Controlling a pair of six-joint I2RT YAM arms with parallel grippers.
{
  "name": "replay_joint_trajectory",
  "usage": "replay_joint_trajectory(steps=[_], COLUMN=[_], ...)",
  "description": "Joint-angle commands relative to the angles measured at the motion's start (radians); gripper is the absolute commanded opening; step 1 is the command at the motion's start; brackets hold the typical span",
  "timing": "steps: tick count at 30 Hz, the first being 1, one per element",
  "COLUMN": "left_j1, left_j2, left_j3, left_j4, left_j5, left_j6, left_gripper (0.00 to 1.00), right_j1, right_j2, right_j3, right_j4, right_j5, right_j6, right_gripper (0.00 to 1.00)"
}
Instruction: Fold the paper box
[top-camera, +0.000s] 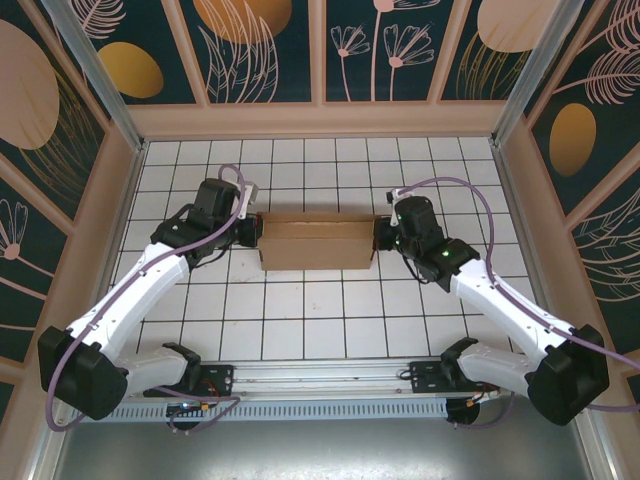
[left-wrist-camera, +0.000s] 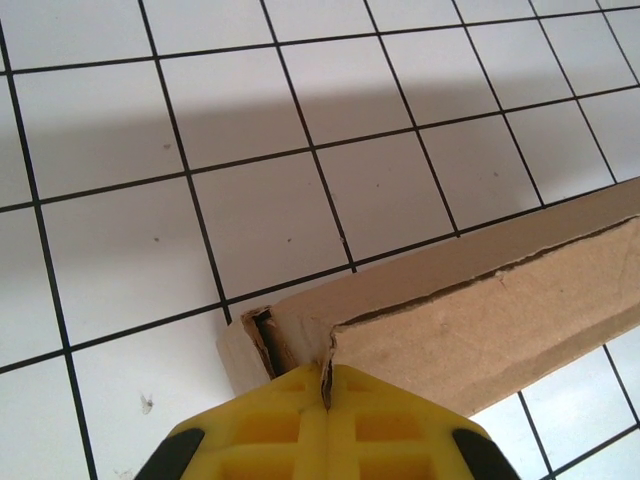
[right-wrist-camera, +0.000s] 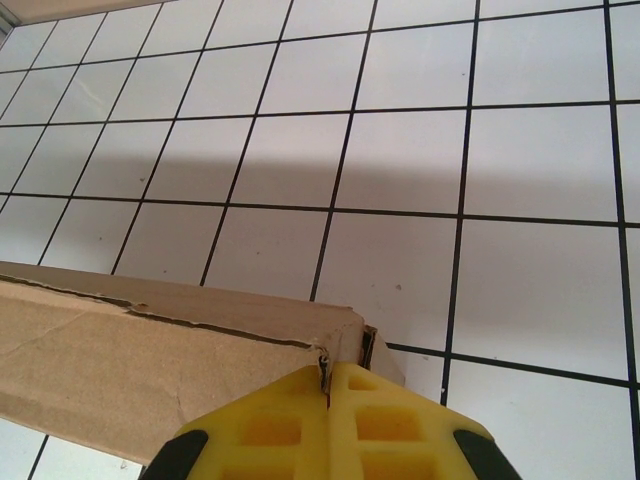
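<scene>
Fingers (left-wrist-camera: 390, 425) of the left claw (left-wrist-camera: 325, 385) are clenched together, and a thin sliver of cardboard seems nipped in their seam at the left end of the paper box (top-camera: 315, 243). The right claw (right-wrist-camera: 327, 378) is clenched the same way on the box's right end, just at a corner where a narrow slot shows between two layers of board.

The box is held between the two claws, its long side running from one to the other. It hangs above the white gridded desk (top-camera: 300, 320), which spreads out on every side of the box.

By the look of it, the box is light and thin-walled. It should be stiff across its panels, ready to hinge along its creases, and easy to crush or tear at the ragged cut edges. Its matt brown skin should give good purchase, though the whole thing may skid on the smooth desk if set down and pushed from one end only. The end walls near the corners look the soundest places to grip, better than mid-panel
</scene>
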Motion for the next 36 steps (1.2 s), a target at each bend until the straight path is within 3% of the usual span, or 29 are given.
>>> replay_joint_trajectory(steps=[1,17,30,36], left_j1=[-0.049,-0.058,-0.076,-0.09], left_j2=[0.023,-0.018,-0.066,-0.076], left_j3=[-0.03,-0.044,-0.149,-0.181], left_j4=[0.019,-0.024,0.105,0.113], left_j5=[0.026,-0.127,-0.038,-0.061], left_j6=[-0.029,0.039,-0.063,-0.079], left_gripper=[0.0,0.0,0.0,0.0], right_j1=[0.033,0.04,0.052,0.072], right_j2=[0.031,0.023,0.001,-0.035], right_j3=[-0.029,-0.041,-0.058,-0.105], right_j4=[-0.106,-0.104,-0.094,-0.062], right_j5=[-0.015,0.016,0.019,0.054], right_j6=[0.022,-0.003,0.034,0.054], right_gripper=[0.0,0.0,0.0,0.0])
